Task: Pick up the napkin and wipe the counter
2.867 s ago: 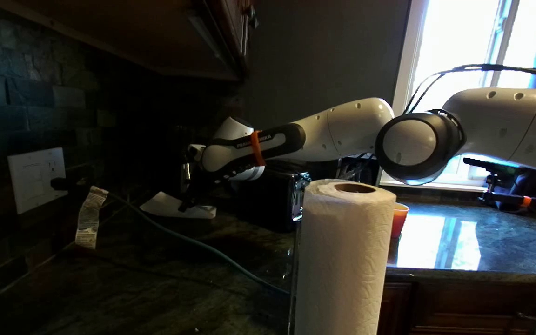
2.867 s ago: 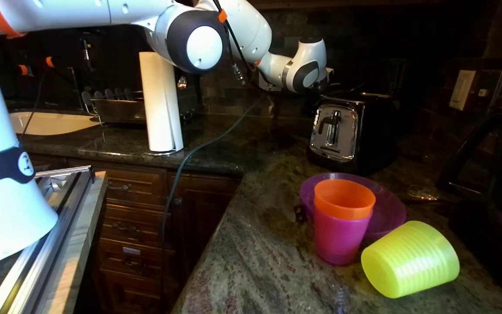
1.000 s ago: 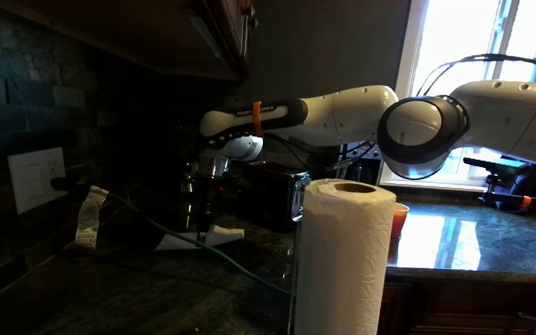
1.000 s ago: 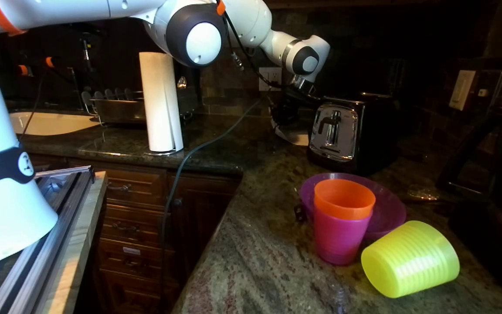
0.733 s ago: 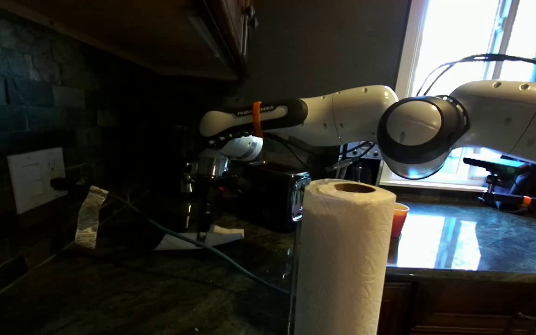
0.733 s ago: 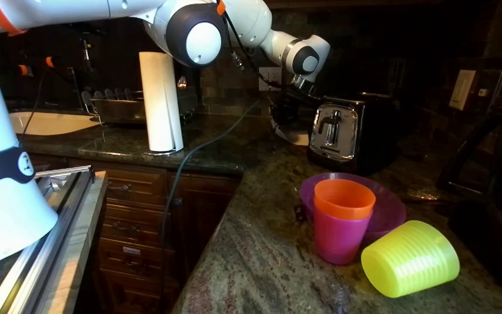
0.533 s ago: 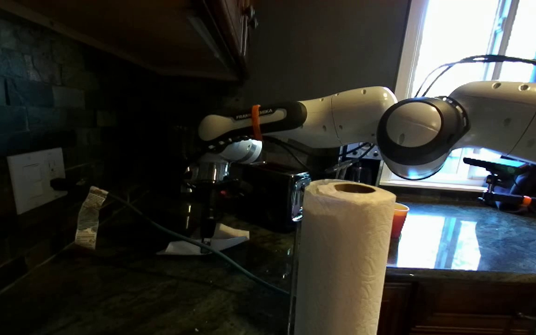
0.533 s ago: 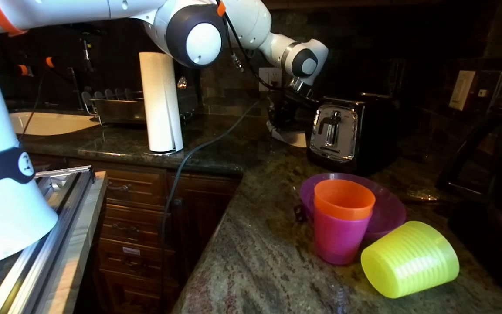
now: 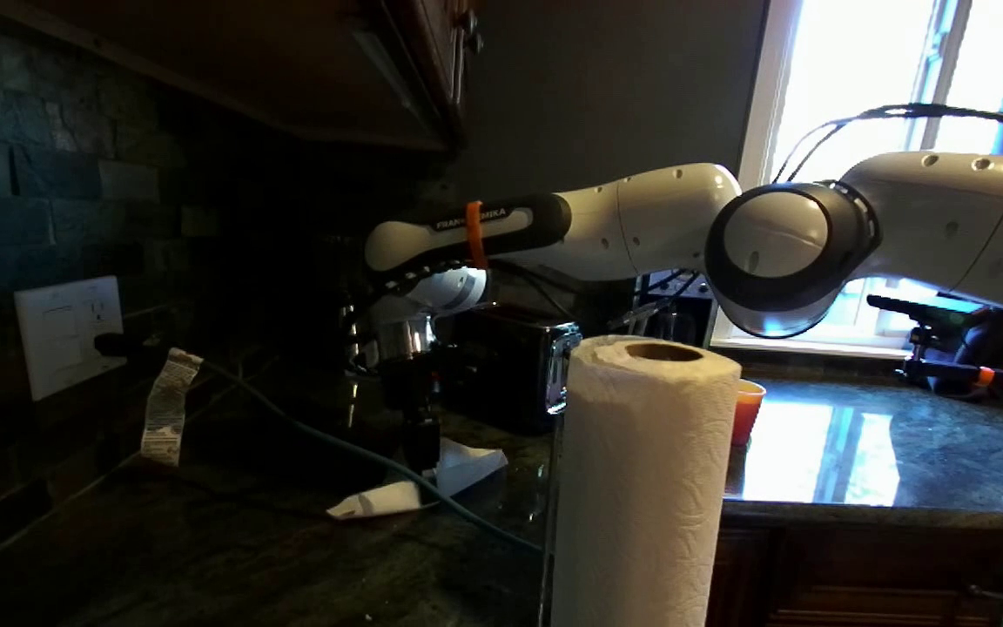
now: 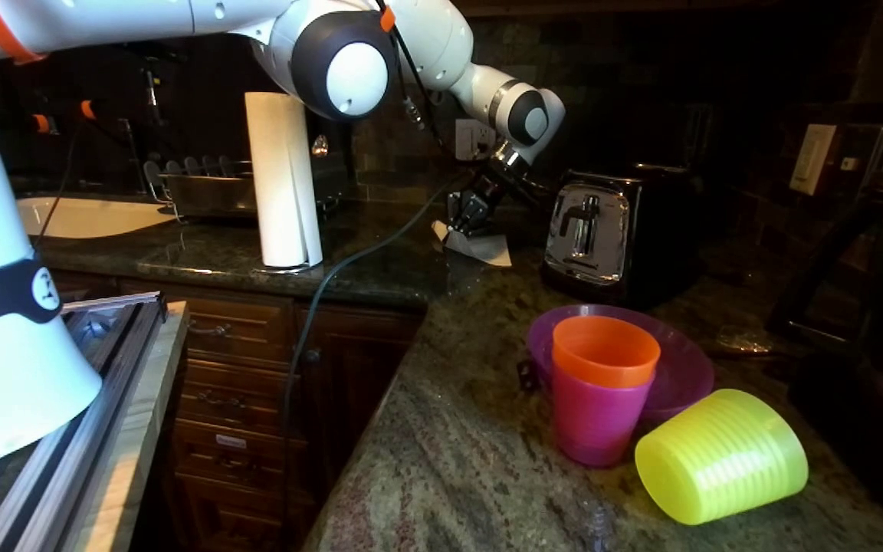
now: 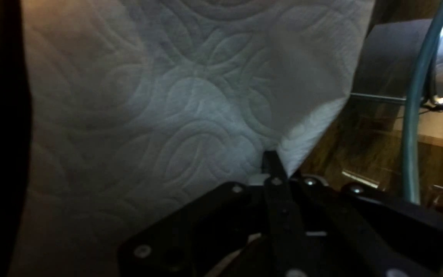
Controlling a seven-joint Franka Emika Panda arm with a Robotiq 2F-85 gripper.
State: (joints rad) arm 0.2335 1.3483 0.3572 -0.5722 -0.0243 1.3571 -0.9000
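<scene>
Gripper (image 11: 280,167), black, two-fingered. Closed tight; in the wrist view the fingers pinch a fold of the napkin (image 11: 190,115). Aimed downward. Compared with a second ago, carried nearer the paper towel roll (image 9: 641,488).

The napkin, white, embossed with looping lines. Directly under the gripper, down against the counter (image 10: 403,475), spreading to either side of the fingertips. Shifted along with the gripper; in an exterior view a gap now shows between it and the toaster (image 10: 587,230), where earlier its end met the toaster's outline.

Cord (image 11: 410,146), blue-green. Near the gripper; whether it touches the napkin cannot be told.

Paper towel roll, white, upright. Apart from the gripper; unmoved.

Toaster, black. Near the gripper; unmoved.

Cups, well apart from the gripper: an orange cup (image 10: 606,368) nested in a magenta cup (image 10: 599,422), upright; a yellow cup (image 10: 717,460) on its side. Purple bowl (image 10: 690,383) just beside the stack. All unmoved.
</scene>
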